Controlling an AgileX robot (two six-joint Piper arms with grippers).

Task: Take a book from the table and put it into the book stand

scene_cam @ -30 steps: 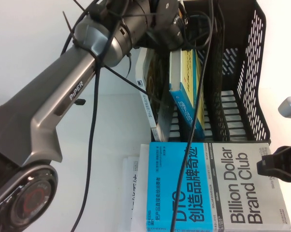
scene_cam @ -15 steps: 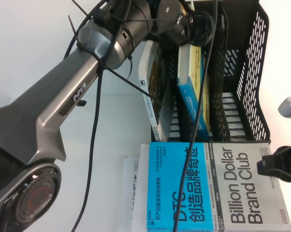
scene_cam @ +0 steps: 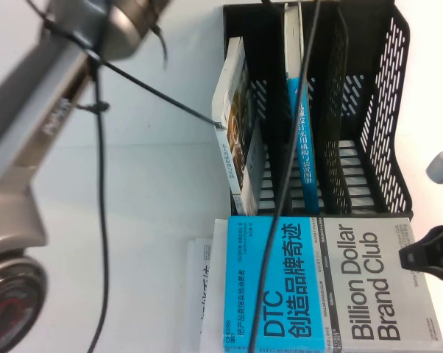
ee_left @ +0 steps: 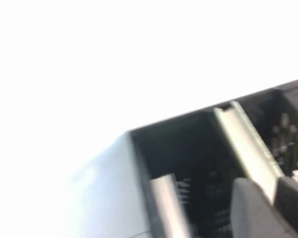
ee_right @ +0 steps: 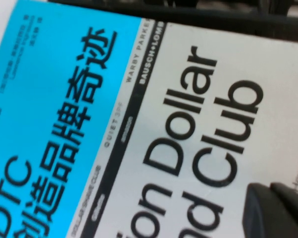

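Note:
The pale-yellow book with the blue spine [scene_cam: 296, 125] stands upright in the middle slot of the black book stand [scene_cam: 387, 110]. My left gripper is out of the high view; only its arm [scene_cam: 30, 118] shows at the left. In the left wrist view my left gripper [ee_left: 276, 187] is slightly open and empty just above the book's pale top edge [ee_left: 245, 146] inside the stand [ee_left: 203, 148]. My right gripper [scene_cam: 427, 254] is shut at the table's right edge, over the grey half of the flat book [ee_right: 198, 114]; it shows in the right wrist view [ee_right: 273, 198].
A thinner white book with a brown cover picture [scene_cam: 235, 125] leans in the stand's left slot; it also shows in the left wrist view [ee_left: 166, 203]. The blue-and-grey "Billion Dollar Brand Club" book [scene_cam: 369, 287] lies flat before the stand, over white papers [scene_cam: 207, 294]. White table [scene_cam: 133, 220] spreads left.
The pale-yellow book went from leaning to standing upright in the middle slot. My left arm pulled away up and to the left, and its gripper left the high view. The right arm stayed still.

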